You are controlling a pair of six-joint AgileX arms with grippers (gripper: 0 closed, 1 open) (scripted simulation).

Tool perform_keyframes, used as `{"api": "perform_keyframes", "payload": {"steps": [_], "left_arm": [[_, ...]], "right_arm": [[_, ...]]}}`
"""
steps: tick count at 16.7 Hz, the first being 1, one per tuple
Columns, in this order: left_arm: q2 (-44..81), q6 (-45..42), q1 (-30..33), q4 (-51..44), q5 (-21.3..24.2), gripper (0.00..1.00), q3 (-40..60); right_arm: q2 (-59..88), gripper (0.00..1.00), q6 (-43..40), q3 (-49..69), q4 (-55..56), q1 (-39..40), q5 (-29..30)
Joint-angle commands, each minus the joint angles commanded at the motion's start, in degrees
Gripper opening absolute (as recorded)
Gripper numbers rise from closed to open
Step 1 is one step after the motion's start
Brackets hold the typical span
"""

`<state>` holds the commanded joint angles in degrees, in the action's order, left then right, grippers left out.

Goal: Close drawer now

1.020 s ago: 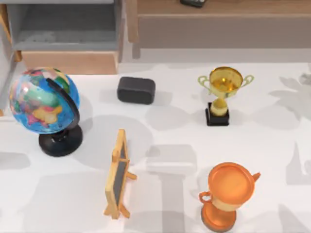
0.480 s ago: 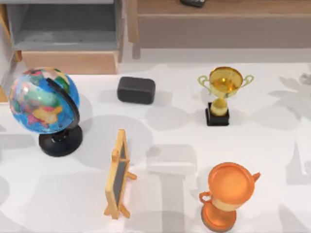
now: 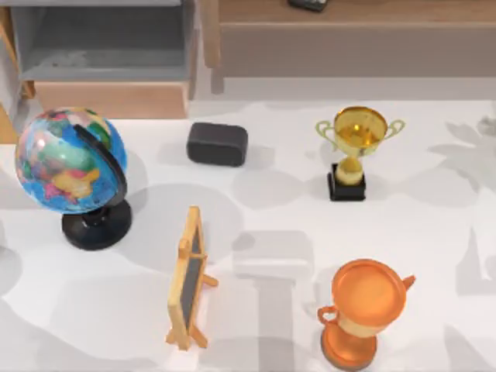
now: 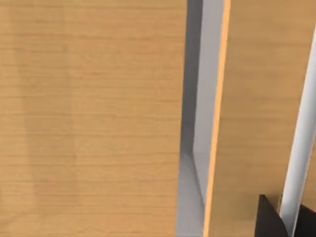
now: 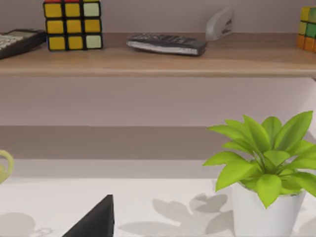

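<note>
**Drawer standing open at the far left**

The drawer (image 3: 108,58) is sitting pulled out at the surface's (image 3: 271,201) far left corner, its light-wood front panel showing at the left edge by the globe (image 3: 70,163). Closing it looks like a push away from the viewer. The left wrist view is pressing close against wood panels, so the left arm is probably nearer. Whether either pincer is open, I cannot tell.

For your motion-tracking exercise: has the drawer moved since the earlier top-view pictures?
Yes. The drawer has moved: its light-wood front panel at the left edge has shifted toward the back.
</note>
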<state>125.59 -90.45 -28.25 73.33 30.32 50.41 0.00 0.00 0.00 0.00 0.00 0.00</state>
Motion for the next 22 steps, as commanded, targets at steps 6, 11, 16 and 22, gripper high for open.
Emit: {"api": "perform_keyframes", "payload": {"steps": [6,11,16,22], "left_arm": [[2.3,0.2,2.1,-3.1,-2.0,0.00,5.5],[3.5,0.1,2.3,-4.3,-2.4,0.00,7.6],[8.3,0.2,4.9,-9.8,-4.8,0.00,18.3],[9.7,0.5,5.7,-11.7,-5.7,0.00,21.4]], "right_arm": [[0.0,1.00,0.0,0.0,0.0,0.0,0.0],[0.0,1.00,0.0,0.0,0.0,0.0,0.0],[0.0,1.00,0.0,0.0,0.0,0.0,0.0],[0.0,1.00,0.0,0.0,0.0,0.0,0.0]]}}
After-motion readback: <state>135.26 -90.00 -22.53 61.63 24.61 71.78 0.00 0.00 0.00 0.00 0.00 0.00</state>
